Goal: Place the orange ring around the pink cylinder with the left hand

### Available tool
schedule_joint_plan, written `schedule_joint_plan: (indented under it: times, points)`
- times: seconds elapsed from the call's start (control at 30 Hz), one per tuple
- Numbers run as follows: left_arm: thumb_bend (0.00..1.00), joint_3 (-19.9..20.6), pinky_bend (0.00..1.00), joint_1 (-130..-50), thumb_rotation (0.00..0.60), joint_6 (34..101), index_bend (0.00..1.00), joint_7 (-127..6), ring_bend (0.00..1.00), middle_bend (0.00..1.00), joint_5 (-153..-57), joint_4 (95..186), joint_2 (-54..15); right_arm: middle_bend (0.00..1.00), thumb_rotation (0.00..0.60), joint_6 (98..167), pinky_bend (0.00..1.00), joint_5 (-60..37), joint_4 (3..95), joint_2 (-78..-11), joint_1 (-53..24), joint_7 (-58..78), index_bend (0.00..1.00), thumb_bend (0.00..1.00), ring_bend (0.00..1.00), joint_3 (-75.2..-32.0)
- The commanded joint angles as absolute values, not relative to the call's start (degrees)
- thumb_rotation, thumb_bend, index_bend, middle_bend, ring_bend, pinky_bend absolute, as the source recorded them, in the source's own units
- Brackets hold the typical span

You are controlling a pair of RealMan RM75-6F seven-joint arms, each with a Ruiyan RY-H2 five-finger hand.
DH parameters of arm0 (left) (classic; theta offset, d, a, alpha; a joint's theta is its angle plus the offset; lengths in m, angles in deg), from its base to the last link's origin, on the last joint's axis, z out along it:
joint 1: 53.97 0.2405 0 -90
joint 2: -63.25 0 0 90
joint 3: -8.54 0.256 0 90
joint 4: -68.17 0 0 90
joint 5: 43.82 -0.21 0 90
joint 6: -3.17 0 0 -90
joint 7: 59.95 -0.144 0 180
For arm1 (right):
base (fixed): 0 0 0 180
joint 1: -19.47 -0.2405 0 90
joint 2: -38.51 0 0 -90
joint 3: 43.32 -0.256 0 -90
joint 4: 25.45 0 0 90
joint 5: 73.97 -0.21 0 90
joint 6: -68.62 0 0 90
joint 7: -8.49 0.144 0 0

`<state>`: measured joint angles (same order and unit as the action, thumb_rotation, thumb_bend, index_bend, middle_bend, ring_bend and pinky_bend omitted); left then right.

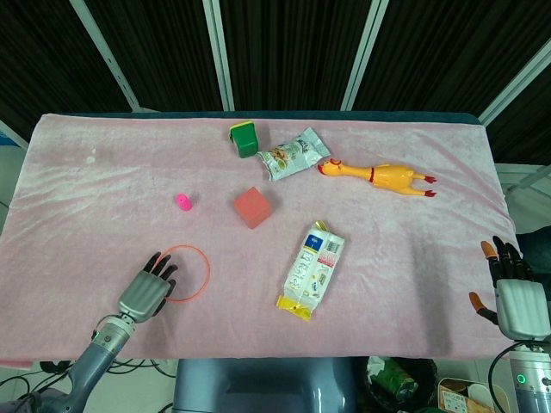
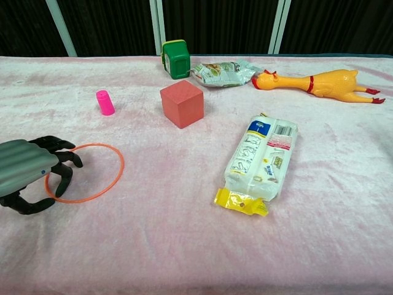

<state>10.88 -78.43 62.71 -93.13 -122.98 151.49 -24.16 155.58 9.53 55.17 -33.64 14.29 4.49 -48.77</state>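
Orange ring, pink cylinder, red cube, yellow chicken, green box.

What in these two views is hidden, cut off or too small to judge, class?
- Left hand: the chest view's left edge cuts it off; whether its fingers actually pinch the orange ring is unclear.
- Right hand: head view only, over the table's right edge; outside the chest view.
- Snack packet: print too small to read.

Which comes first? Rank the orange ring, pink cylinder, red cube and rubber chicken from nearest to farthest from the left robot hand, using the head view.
1. orange ring, right at the left robot hand, at its fingertips.
2. pink cylinder, beyond the ring.
3. red cube, mid-table.
4. rubber chicken, far right side.
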Motion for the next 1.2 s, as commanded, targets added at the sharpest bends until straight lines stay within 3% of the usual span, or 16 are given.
schedule_joint_plan:
  times: [0.03,0.97,1.2]
  points:
    - [0.40,10.88,0.00,-78.44,0.600,62.70,0.56,-93.27,0.00,0.18,-122.77,151.59,-24.09,0.00,0.600,155.59,0.18,9.52,55.18,-33.62,14.30,4.51,0.00,0.17,0.00,-48.83]
    - [0.43,10.51,0.00,-79.50,0.600,61.45,0.60,-92.56,0.00,0.17,-120.43,155.19,-21.62,0.00,0.600,155.24,0.18,10.33,55.23,-33.70,14.26,4.17,0.00,0.18,0.00,-48.65]
    - [0.44,8.15,0.00,-81.34,0.600,58.89,0.61,-90.83,0.00,0.18,-117.00,158.98,-18.72,0.00,0.600,155.12,0.18,10.26,55.24,-33.65,14.29,4.19,0.00,0.18,0.00,-48.69]
